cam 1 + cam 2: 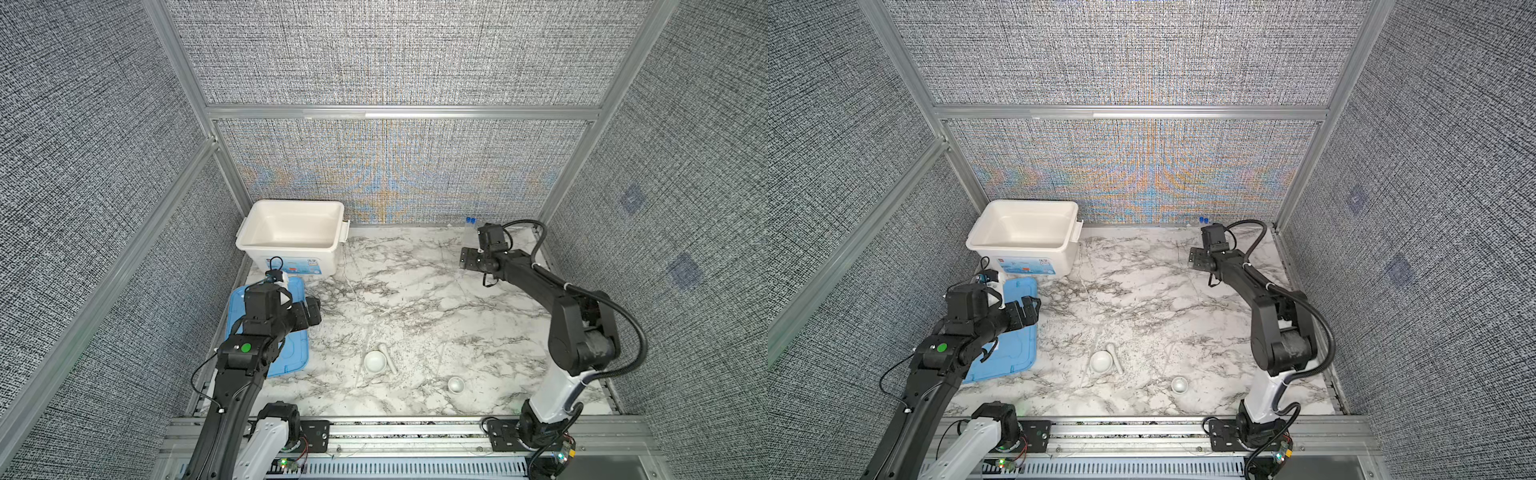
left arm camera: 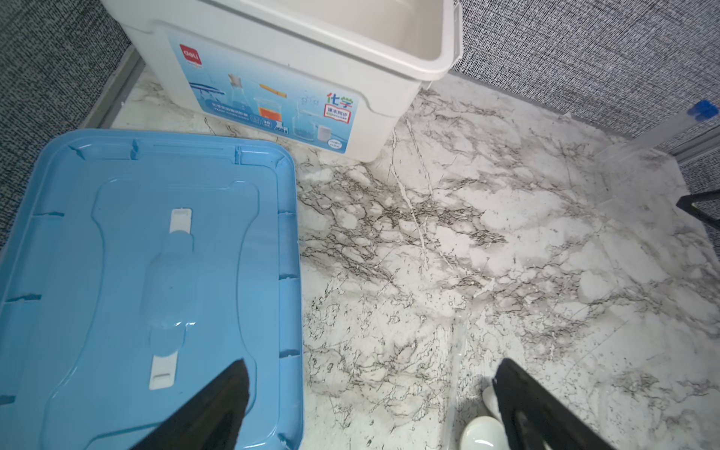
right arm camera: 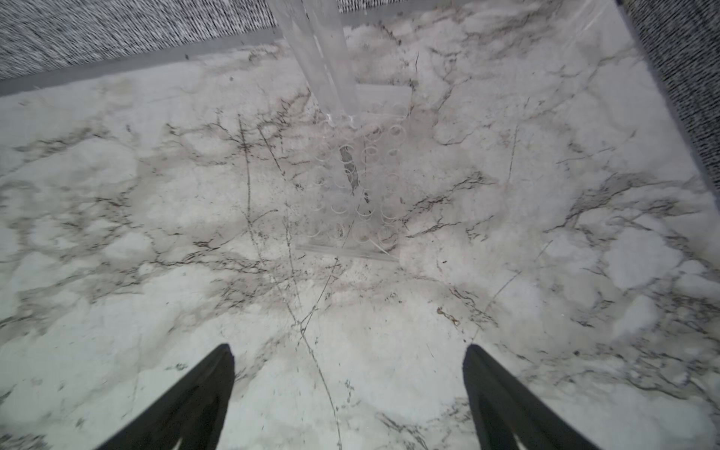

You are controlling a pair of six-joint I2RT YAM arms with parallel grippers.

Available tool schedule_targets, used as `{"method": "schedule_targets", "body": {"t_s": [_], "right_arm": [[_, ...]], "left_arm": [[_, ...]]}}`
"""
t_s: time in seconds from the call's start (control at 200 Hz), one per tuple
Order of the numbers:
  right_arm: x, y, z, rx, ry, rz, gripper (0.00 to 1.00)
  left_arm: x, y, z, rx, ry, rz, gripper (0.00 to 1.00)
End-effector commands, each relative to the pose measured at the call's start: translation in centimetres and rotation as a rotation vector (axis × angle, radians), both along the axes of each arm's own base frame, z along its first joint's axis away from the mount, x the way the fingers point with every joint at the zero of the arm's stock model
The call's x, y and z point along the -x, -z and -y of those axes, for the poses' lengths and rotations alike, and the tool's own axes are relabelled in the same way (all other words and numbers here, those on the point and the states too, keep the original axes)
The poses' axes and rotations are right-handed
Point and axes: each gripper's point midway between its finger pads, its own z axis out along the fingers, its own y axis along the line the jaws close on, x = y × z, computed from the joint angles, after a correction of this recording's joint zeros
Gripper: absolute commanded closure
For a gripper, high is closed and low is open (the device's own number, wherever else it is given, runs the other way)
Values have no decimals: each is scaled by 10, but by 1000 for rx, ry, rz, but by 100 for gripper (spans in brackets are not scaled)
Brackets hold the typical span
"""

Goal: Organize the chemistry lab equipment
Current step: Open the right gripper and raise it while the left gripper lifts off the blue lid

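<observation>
The white mortar bowl [image 1: 374,360] [image 1: 1101,360] sits near the table's front middle with its pestle [image 1: 389,358] leaning beside it. A smaller white dish [image 1: 456,384] [image 1: 1179,384] lies to its right. Two clear tubes with blue caps [image 1: 470,220] [image 1: 1203,219] stand at the back right in a clear holed rack [image 3: 358,187]. My right gripper [image 1: 471,259] [image 3: 349,350] hangs open just in front of that rack, holding nothing. Over the lid's right edge my left gripper [image 1: 1026,309] [image 2: 370,366] is open and empty. A thin clear rod [image 2: 417,222] lies on the marble.
The large white tub [image 1: 257,253] [image 2: 272,58] stands open at the back left. The flat light-blue lid [image 1: 291,353] [image 2: 117,272] lies in front of it under my left arm. Fabric walls and metal frame rails close in the marble table.
</observation>
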Motion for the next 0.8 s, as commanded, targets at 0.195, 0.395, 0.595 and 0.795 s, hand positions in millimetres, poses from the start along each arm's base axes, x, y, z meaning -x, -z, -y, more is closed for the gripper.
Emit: {"method": "schedule_targets", "body": {"t_s": [0.195, 0.395, 0.595, 0.795], "right_arm": [[71, -59, -37, -289, -152, 82, 5], [105, -87, -65, -362, -332, 30, 6], [88, -100, -23, -288, -191, 62, 6], [15, -96, 6, -413, -42, 73, 19]], "left_arm": [[-14, -19, 14, 82, 18, -64, 3], [-36, -19, 30, 93, 107, -153, 5], [-67, -14, 38, 48, 172, -195, 5], [-90, -11, 41, -5, 216, -197, 5]]}}
